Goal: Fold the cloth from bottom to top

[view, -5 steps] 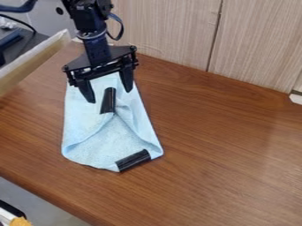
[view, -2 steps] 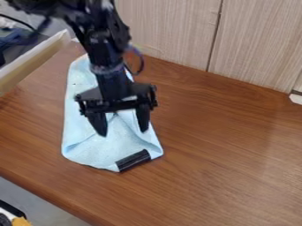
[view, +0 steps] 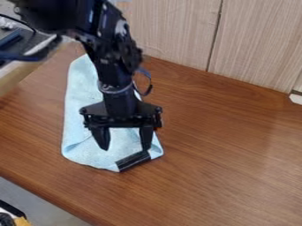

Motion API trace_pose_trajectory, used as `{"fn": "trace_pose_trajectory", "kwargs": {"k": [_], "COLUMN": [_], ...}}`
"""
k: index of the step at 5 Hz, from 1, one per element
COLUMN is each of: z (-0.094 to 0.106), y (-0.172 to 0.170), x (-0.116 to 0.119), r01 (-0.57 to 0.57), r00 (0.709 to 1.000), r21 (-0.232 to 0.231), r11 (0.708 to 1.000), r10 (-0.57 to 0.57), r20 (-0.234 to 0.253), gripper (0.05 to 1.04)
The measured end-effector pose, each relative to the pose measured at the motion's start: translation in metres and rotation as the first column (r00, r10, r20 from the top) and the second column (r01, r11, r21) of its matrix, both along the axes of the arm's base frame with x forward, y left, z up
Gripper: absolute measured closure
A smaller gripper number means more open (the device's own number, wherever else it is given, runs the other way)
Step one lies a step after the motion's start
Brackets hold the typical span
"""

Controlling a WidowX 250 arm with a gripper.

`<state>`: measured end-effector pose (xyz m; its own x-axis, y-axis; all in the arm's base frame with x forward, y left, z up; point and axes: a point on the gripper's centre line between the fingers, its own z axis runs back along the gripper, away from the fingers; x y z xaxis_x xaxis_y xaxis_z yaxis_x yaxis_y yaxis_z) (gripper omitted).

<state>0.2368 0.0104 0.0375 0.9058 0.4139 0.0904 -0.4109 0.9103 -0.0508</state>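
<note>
One light blue cloth (view: 81, 99) lies on the left half of the bench (view: 224, 167), folded into a long shape with a rounded lower end. Pretty much its whole middle is blocked by the arm (view: 109, 57), so I can't make out how the layers sit under there. You do get the left side, a crease near the bottom left, and a black strip (view: 133, 160) across the lower right corner.

The gripper (view: 125, 148) hangs over the lower part of the cloth with its jaws spread wide. One tip is right by the black strip, but I can't tell if it's touching. The upper arm is kinda smeary and gets cut off at the top.

Bench is brown wood grain, running out of view on the right. Behind it are pale wood-look panels (view: 171, 35) with a dark upright seam, plus a white bit (view: 296, 99) chopped off by the right edge. Upper left has a pale board (view: 16, 76), partly behind the arm. Bottom left is grey floor (view: 38, 201) and a cut-off yellowish thing (view: 22, 221), no clue what.
</note>
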Motion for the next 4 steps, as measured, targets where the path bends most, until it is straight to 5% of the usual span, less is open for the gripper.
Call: {"fn": "trace_pose_trajectory", "kwargs": {"k": [3, 4], "z": [-0.028, -0.029], "y": [-0.002, -0.006], "x": [0.005, 0.004], "r01": [-0.002, 0.020], "r00": [1.000, 1.000], "r21": [0.004, 0.011], "r11": [1.000, 1.000], "r10": [0.002, -0.020], "r20": [-0.011, -0.010], "gripper": [0.137, 0.410]}}
